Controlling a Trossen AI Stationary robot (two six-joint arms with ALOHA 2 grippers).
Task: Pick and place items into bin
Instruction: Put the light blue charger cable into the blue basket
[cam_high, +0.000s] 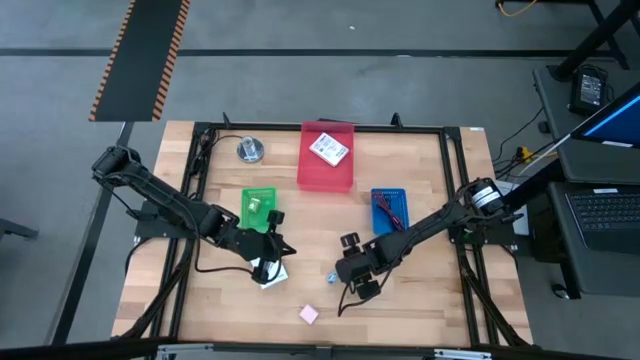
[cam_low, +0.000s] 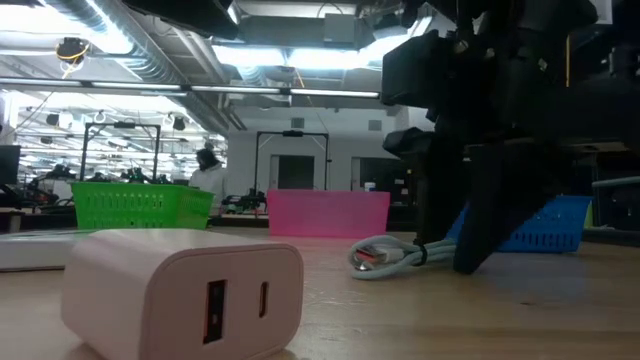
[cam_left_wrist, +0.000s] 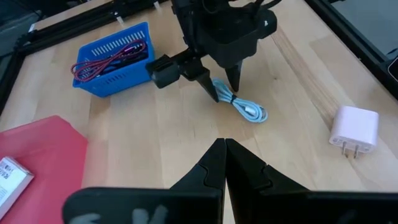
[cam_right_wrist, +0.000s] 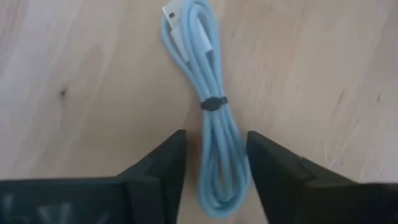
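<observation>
I have the right tool (cam_right_wrist: 211, 163) spread apart, straddling the light blue cable (cam_right_wrist: 205, 99) on the worktop (cam_high: 420, 300), not yet gripped. The left tool (cam_left_wrist: 224, 155) waits pinched together nearby. The pink charger (cam_left_wrist: 354, 129) lies loose; red bin (cam_high: 326, 172), blue bin (cam_high: 391, 208) and green bin (cam_high: 258, 207) already hold things.

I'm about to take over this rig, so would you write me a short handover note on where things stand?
Right hand: open, fingers on either side of the bundled light blue cable on the table, not yet gripping.
Left hand: shut, empty, waiting over the wood nearby.
Done: red cables in the blue bin; a white card in the red bin; something in the green bin.
Left: the cable, the pink charger, the white box under the left arm.
</observation>
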